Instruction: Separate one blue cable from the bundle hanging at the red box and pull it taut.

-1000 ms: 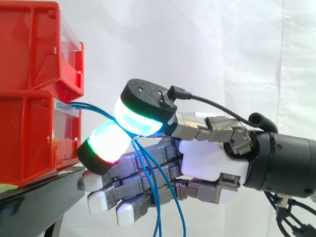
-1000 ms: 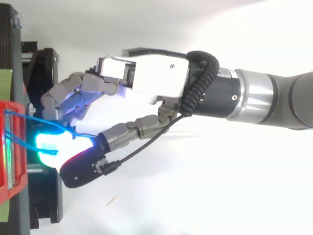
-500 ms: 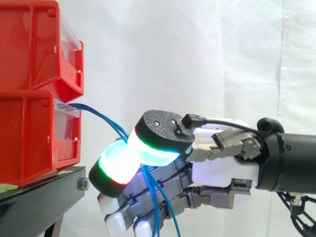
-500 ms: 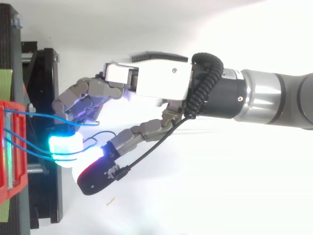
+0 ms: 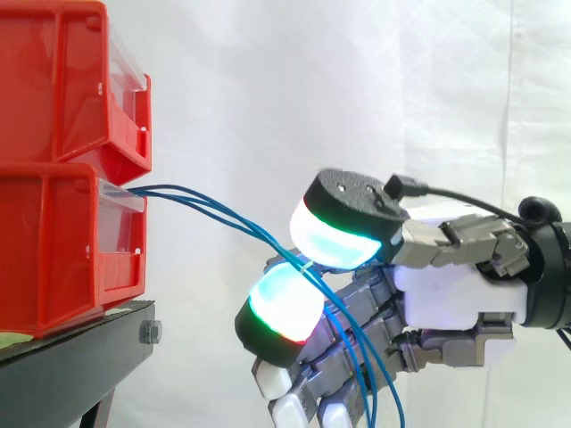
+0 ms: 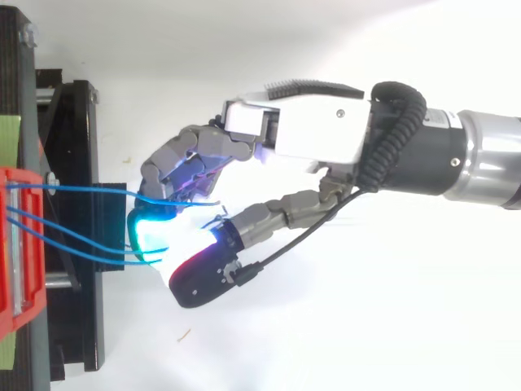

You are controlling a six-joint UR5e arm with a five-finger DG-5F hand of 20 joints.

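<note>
Three blue cables (image 6: 81,190): they leave the clear front of the lower red bin (image 5: 53,250) at the left and run rightward and down to the hand. They look fairly straight in the top view and gently bowed in the side view.
Cable ends: right of the pinch the strands drop past the other, curled fingers (image 5: 272,382) and leave the bottom edge of the side view.
Hand (image 5: 455,294): it comes in from the right and sits well apart from the bins, with its fingers pointing left. The thumb and one finger are closed together, their glowing pads (image 5: 343,236) set one above the other with the cables passing between them.
Grip: the hand pinches the cables. In the top view two strands run into the cyan pad, while the far strand skirts its far edge toward the other fingers, so that one may lie outside the pinch.
Pad colours: cyan-white, with green and red rims.
Lower red bin: it stands on the black stand (image 5: 71,366) at the left edge, with the upper red bin (image 5: 53,80) stacked on it.
Backdrop: a white curtain (image 5: 357,89).
</note>
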